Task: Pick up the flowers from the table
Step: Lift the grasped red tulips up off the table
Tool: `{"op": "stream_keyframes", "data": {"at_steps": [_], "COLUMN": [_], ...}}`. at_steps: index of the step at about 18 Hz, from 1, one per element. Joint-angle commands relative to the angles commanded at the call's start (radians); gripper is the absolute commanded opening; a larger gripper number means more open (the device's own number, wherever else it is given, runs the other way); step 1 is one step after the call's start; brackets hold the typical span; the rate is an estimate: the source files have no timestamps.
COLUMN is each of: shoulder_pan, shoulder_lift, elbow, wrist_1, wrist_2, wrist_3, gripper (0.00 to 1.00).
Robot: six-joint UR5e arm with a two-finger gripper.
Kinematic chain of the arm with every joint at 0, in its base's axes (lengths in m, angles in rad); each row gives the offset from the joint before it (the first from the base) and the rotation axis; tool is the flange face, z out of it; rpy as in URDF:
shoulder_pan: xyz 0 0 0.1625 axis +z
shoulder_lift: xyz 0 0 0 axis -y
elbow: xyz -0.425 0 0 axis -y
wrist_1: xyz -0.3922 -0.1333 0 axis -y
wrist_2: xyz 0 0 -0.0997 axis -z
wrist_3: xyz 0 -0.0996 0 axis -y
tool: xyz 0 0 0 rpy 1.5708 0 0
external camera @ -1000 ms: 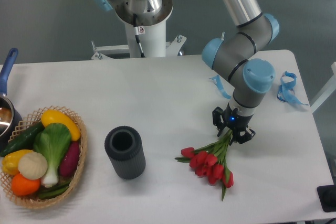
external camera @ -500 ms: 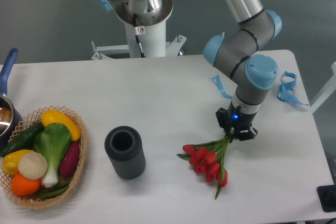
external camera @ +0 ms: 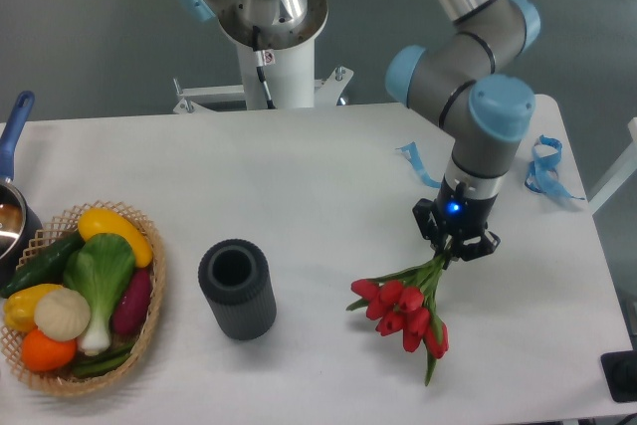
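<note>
The flowers (external camera: pixel 406 311) are a bunch of red tulips on green stems, hanging down and toward the camera from my gripper (external camera: pixel 455 246). The gripper is shut on the stem ends at the top of the bunch. The blooms hang over the right front part of the white table (external camera: pixel 318 176); whether the lowest blooms still touch it I cannot tell. My fingertips are mostly hidden behind the black gripper body and the stems.
A dark grey ribbed cylinder (external camera: pixel 237 288) stands left of the flowers. A wicker basket (external camera: pixel 149 286) of vegetables sits at the front left, with a pot's blue handle (external camera: pixel 14 126) behind it. Blue ribbon pieces (external camera: pixel 543 168) lie near the right edge and another (external camera: pixel 416 162) behind the gripper.
The gripper has moved slightly right and up with the stems in its grip. The bunch has swung with it, its blooms shifting right and hanging more steeply.
</note>
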Motion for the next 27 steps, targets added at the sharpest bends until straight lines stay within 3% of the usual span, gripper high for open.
{"op": "stream_keyframes", "data": {"at_steps": [9, 14, 27], "shoulder_pan": [0.018, 0.069, 0.091], "shoulder_lift": [0.158, 0.183, 0.197], "elbow": [-0.012, -0.034, -0.032], "wrist_1": [0.0, 0.002, 0.002], "wrist_2": [-0.415, -0.481, -0.49], "wrist_3": [-0.138, -0.166, -0.167], "gripper": [0.17, 0.17, 0.17]}}
